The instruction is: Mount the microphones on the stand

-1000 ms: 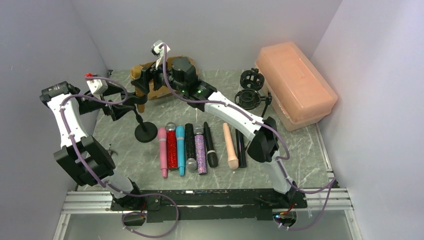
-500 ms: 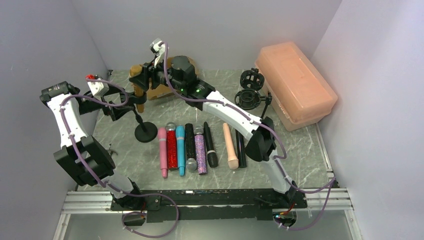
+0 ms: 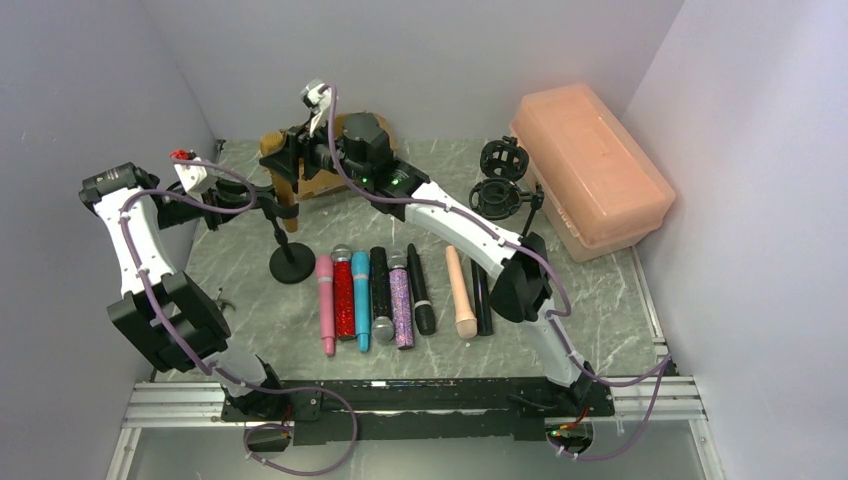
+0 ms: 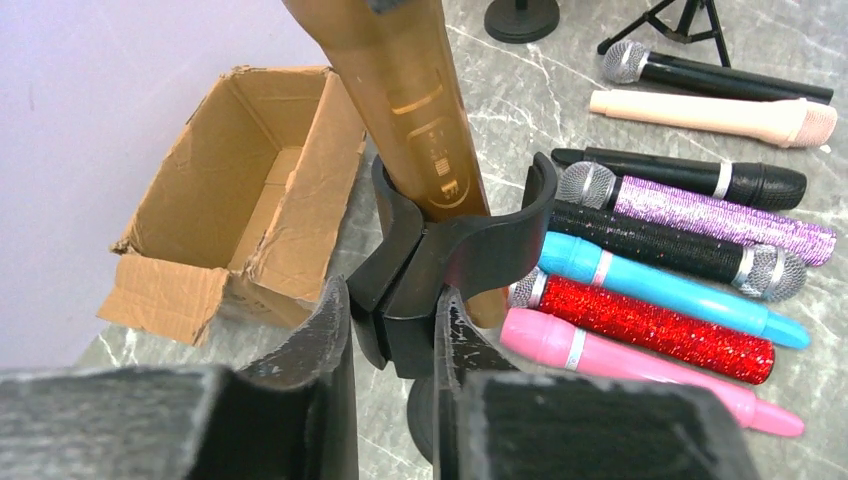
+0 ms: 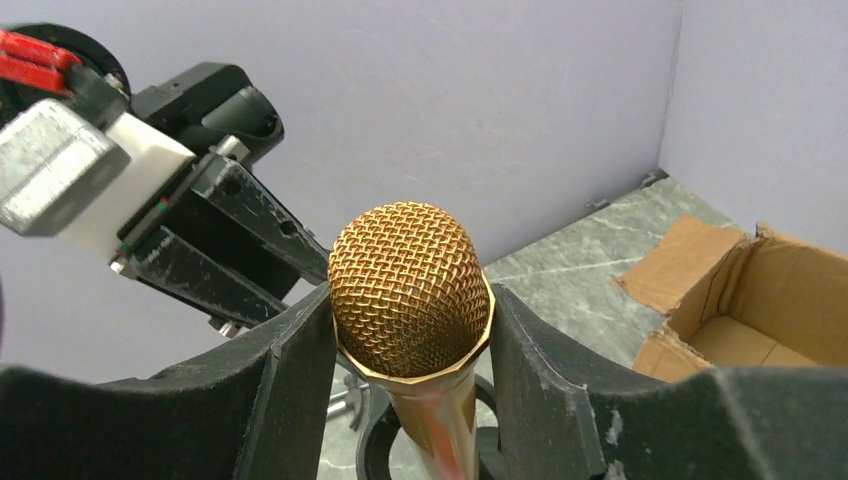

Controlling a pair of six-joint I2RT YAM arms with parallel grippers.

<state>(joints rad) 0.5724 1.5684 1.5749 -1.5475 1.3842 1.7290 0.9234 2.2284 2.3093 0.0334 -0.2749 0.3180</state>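
found left gripper (image 4: 390,305) closed narrowly on black plastic clip (image 4: 480,235) of black round-based stand (image 3: 292,265). noted right gripper (image 5: 405,322) part-closed around mesh head of gold stick microphone (image 5: 408,270), seated in that clip.

The gold mic (image 5: 408,290) sits tilted in the clip (image 4: 480,240) of the stand (image 3: 292,266). Eight other mics (image 3: 400,298) lie side by side.
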